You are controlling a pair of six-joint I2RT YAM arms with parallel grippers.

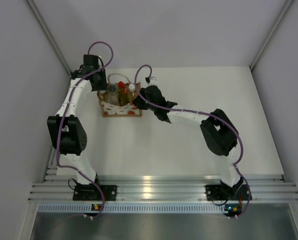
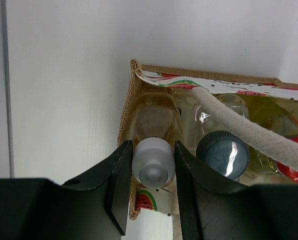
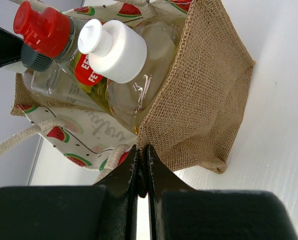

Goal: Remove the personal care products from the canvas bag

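The canvas bag (image 1: pixel 119 111) stands at the back left of the table with several bottles upright in it. In the left wrist view my left gripper (image 2: pixel 153 170) has its fingers pressed on both sides of the white cap (image 2: pixel 152 161) of an amber bottle (image 2: pixel 154 120) at the bag's corner. A dark-capped bottle (image 2: pixel 222 154) stands beside it under a rope handle (image 2: pixel 249 132). My right gripper (image 3: pixel 142 155) is shut on the top edge of the bag's burlap wall (image 3: pixel 204 100). A second white-capped bottle (image 3: pixel 113 47) and the red-capped bottle (image 3: pixel 42 29) show above it.
Grey enclosure walls (image 1: pixel 18 75) stand close on the left and behind the bag. The white table (image 1: pixel 199 160) stretches to the right and front of the bag. An aluminium rail (image 1: pixel 159 187) runs along the near edge by the arm bases.
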